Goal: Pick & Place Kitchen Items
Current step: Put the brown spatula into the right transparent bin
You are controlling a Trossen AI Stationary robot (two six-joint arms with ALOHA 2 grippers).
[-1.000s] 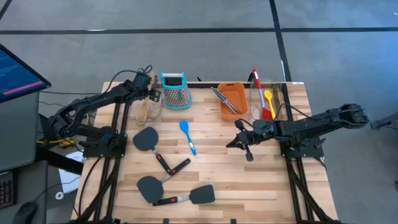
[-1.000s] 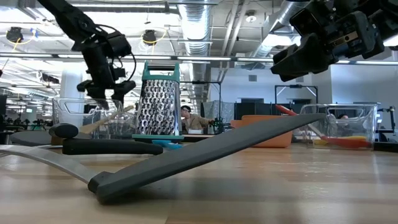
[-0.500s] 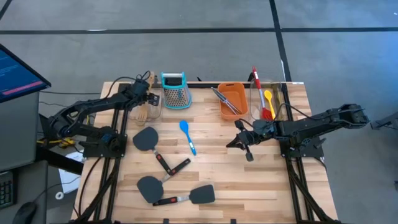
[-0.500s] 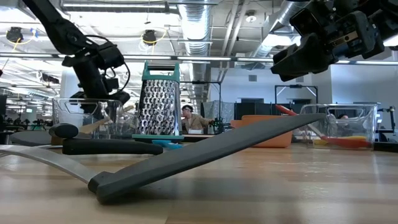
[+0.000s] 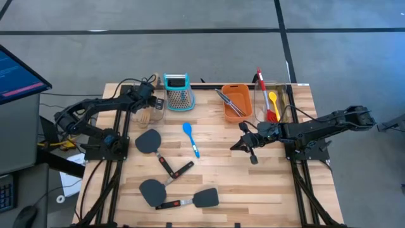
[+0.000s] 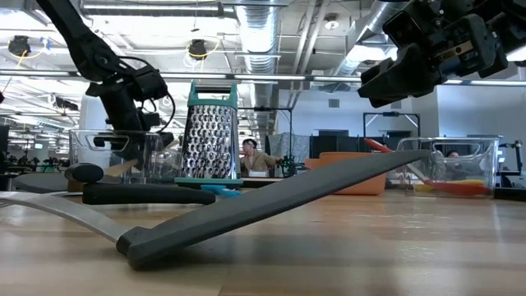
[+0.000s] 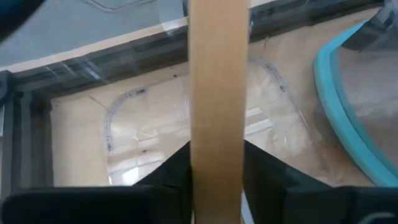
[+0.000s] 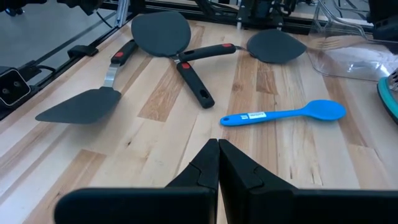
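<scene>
From above, the left arm reaches across the table's (image 5: 266,183) far left corner, its left gripper (image 5: 149,101) lowered into a clear bin (image 5: 152,113) just beside the teal-topped grater (image 5: 178,90). The wooden turner (image 5: 144,116) lies in that bin. The right arm stretches in from the right, and the right gripper (image 5: 247,144) hangs over bare wood near the middle, jaws pressed together. An orange tub (image 5: 241,97) holds the metal tongs (image 5: 226,101); a second clear bin (image 5: 283,104) to its right holds a red spoon (image 5: 262,90) and a yellow spoon (image 5: 273,99). A blue spoon (image 5: 191,137) and three black spatulas (image 5: 150,142) lie loose on the table.

At table height, the left gripper (image 6: 125,138) dips behind the near wall of the clear bin (image 6: 86,148), next to the grater (image 6: 208,131). The right gripper (image 6: 436,49) hangs high at upper right. A spatula blade (image 6: 271,201) slants across the foreground.

The left wrist camera shows the turner's wooden handle (image 7: 217,106) running straight between the two dark fingers (image 7: 171,168), which pinch it from both sides above the bin floor.

The right wrist camera shows its jaws closed on nothing, with the blue spoon (image 8: 283,115) and the spatulas (image 8: 160,32) ahead on the table.
</scene>
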